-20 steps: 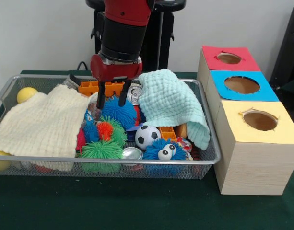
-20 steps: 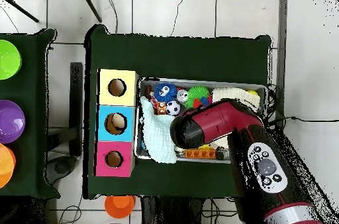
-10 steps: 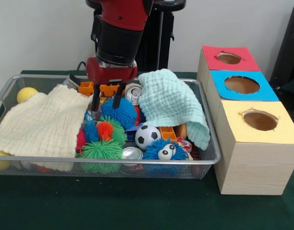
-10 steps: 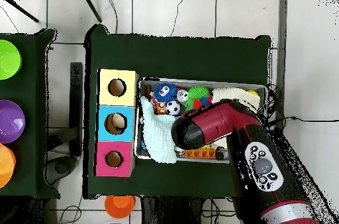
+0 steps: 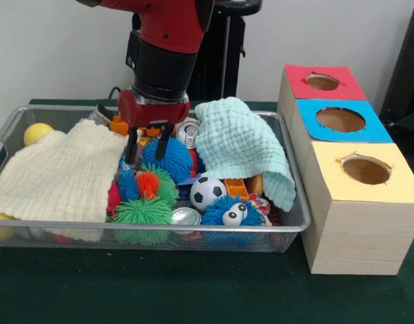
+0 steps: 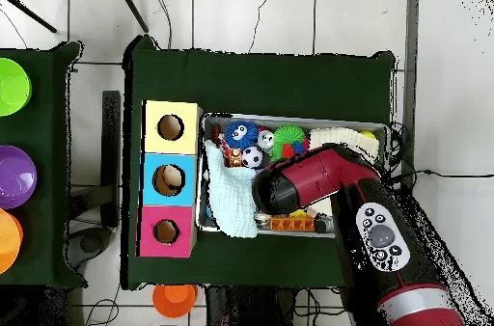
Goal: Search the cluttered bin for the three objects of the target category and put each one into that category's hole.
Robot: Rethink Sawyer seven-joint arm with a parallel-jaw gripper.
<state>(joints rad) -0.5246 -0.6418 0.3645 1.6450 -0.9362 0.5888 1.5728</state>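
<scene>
**Claw poised open over spiky rubber balls at bin centre; nothing held**

The silver wire-mesh bin (image 5: pixel 288 226) is seen resting on the dark green surface (image 5: pixel 193 290), with the wooden three-hole sorting box (image 5: pixel 355 223) just beside it, topped in red, blue and yellow. The target category is not stated; it is judged from the claw's position to be the soft spiky balls.

Two cloths are draped over part of the clutter: a cream waffle-weave cloth (image 5: pixel 58 175) and a pale mint waffle-weave cloth (image 5: pixel 244 145). Further items may be hidden beneath either.

The red and black arm (image 5: pixel 163 47) is seen descending nearly vertically into the bin's middle. In the overhead view it covers much of the bin, and the claw cannot be made out there.

The blue spiky rubber ball (image 5: pixel 168 158) lies directly under the claw, with a green and orange spiky ball (image 5: pixel 151 183), a green spiky ball (image 5: pixel 142 212) and a blue spiky ball with googly eyes (image 5: pixel 232 214) nearby. These are judged light, soft and compressible, with pliant spines that may slip; a hold across the body's widest part is advised, pressing into the core rather than the spines.

The claw (image 5: pixel 147 150) is seen moderately spread, its two dark fingers (image 5: pixel 130 150) pointing downward astride the blue ball's upper left portion, empty. Contact cannot be confirmed.

A crushed silver drinks can (image 5: pixel 188 132) and a small black-and-white football (image 5: pixel 208 192) lie close by and could be disturbed.
</scene>
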